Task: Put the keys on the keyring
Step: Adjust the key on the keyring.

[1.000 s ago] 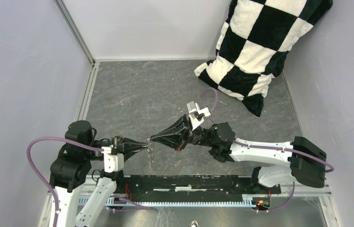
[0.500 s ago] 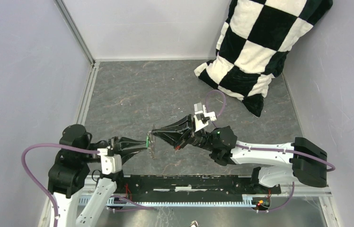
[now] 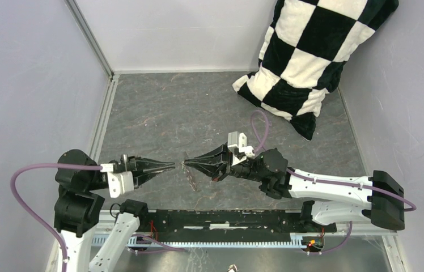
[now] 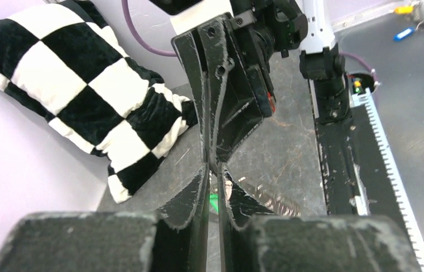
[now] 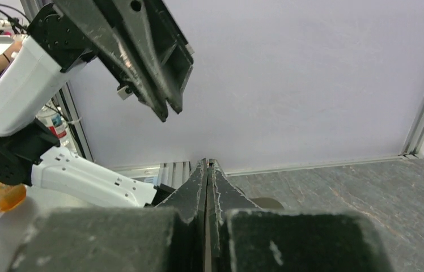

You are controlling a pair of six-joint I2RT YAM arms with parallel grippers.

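Keyring of thin grey metal (image 3: 190,175) hangs toward the counter's (image 3: 159,113) 6 o'clock, seemingly pinched in the closed right gripper (image 3: 186,164) at its 3 o'clock. The left gripper (image 3: 171,165), at its 9 o'clock, is nearly shut, apparently empty, the tiny green-capped key (image 4: 213,202) hanging with the keyring. Both look light, rigid and slippery. Hold the key by its plastic head, leaving its hole exposed.

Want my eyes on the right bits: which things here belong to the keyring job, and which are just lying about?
Job in hand:
- keyring, hanging from the shut right claw
- green key, hanging with the keyring at the right claw
- red key: not in view

Lying about:
- black-and-white checkered pillow, in the back right corner
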